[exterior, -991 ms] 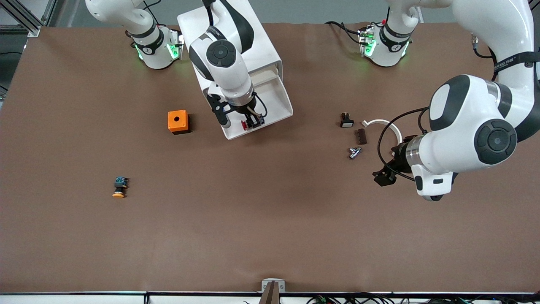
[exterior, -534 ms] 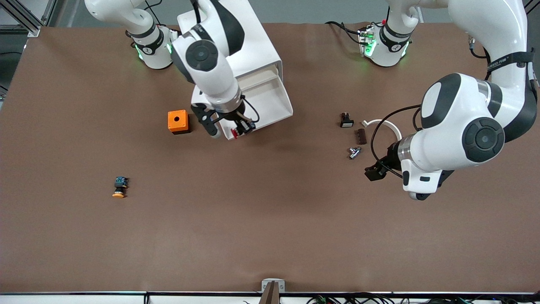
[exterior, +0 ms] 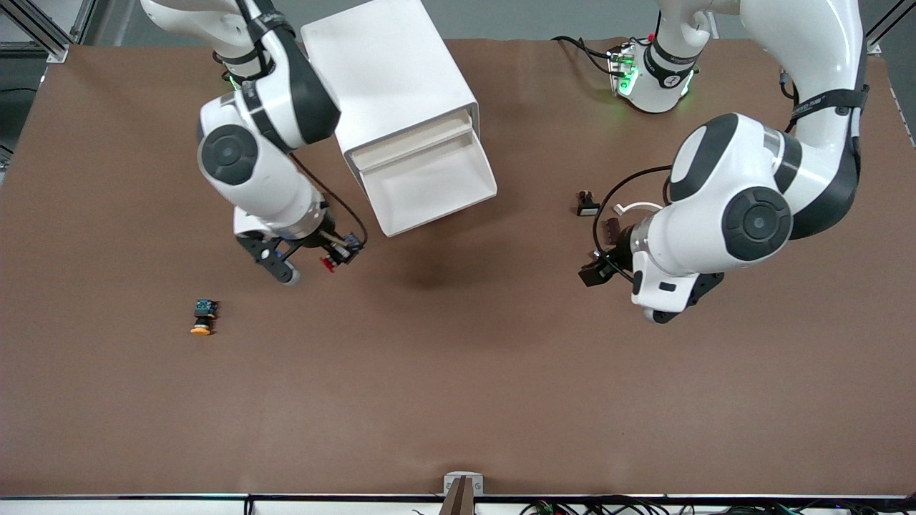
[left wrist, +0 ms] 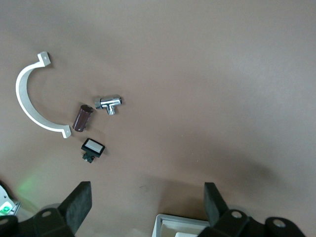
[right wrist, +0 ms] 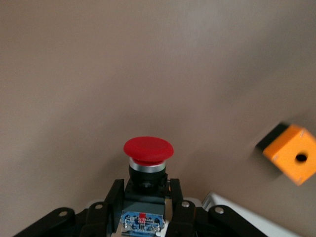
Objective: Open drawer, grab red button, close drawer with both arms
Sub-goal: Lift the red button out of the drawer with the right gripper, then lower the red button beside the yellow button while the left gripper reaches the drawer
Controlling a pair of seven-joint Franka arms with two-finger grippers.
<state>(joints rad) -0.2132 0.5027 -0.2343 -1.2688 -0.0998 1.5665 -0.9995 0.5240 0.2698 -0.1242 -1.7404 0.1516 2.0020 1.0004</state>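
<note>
Front view: the right hand [exterior: 333,255] hangs over bare bench [exterior: 458,400] clear of the open drawer [exterior: 429,187], gripping the button [exterior: 330,263]. The left hand [exterior: 595,272] hovers by small parts, its spread unclear here.

Left wrist view: its fingers [left wrist: 76,205] stand wide apart, empty.

Right wrist view: both fingers pinch the black body under the red cap. It looks light, rigid plastic; the body suits gripping better than the smooth cap. The blue label's print is unreadable.

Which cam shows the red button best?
Right wrist view: the red button fills the centre, cap, black body and blue-green back end clear, clamped by the right gripper. Front view shows only a red speck. Left wrist view: absent.
</note>
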